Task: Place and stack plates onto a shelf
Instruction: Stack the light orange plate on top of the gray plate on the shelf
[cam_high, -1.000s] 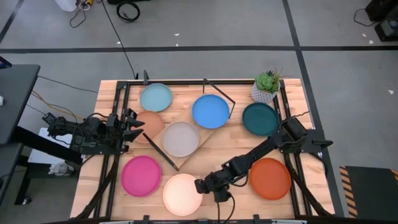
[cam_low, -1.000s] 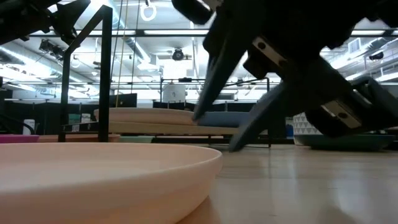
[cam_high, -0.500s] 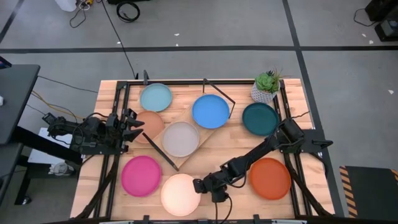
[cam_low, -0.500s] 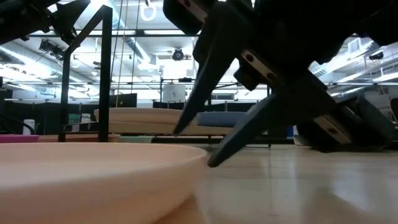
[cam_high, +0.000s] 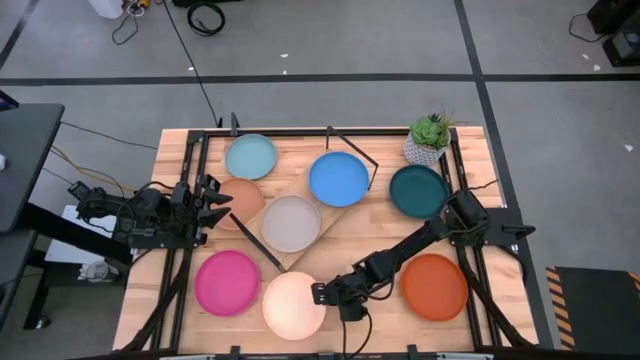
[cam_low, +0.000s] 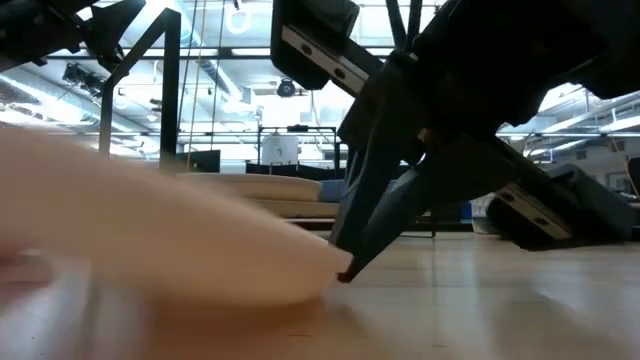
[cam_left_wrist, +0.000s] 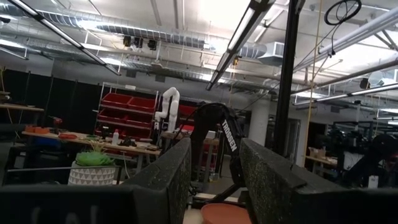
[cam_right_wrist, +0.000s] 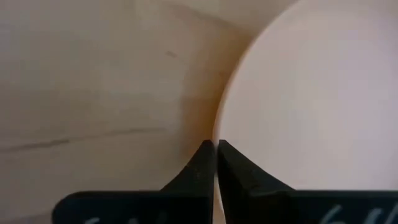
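The cream plate (cam_high: 291, 306) lies near the table's near edge. My right gripper (cam_high: 318, 294) is at its right rim, shut on it. The shelf (cam_high: 352, 210) lies slantwise mid-table and carries the grey plate (cam_high: 291, 223) and the blue plate (cam_high: 338, 179). The light blue (cam_high: 250, 156), tan (cam_high: 243, 203), dark teal (cam_high: 418, 191), orange (cam_high: 435, 286) and pink (cam_high: 227, 283) plates lie on the table. My left gripper (cam_high: 218, 200) is open at the table's left edge, beside the tan plate. My right gripper pinches the cream plate's right rim (cam_right_wrist: 222, 134) between its two fingertips (cam_low: 345, 268). The fingers come from the table's right side, slanting down to the tabletop. In the low view the plate (cam_low: 150, 230) is blurred and rises away from the pinched rim.
A potted plant (cam_high: 430, 138) stands at the far right corner. Black wire legs (cam_high: 250, 240) stick out from the shelf's ends. The orange plate lies close to the near side of my right arm. There is bare wood (cam_high: 370, 225) between the shelf and that arm.
My right gripper has moved a little toward the table's left edge onto the cream plate's rim, and its fingers have shut on it. The plate has shifted slightly toward the far edge and now shows tipped and blurred in the low view.
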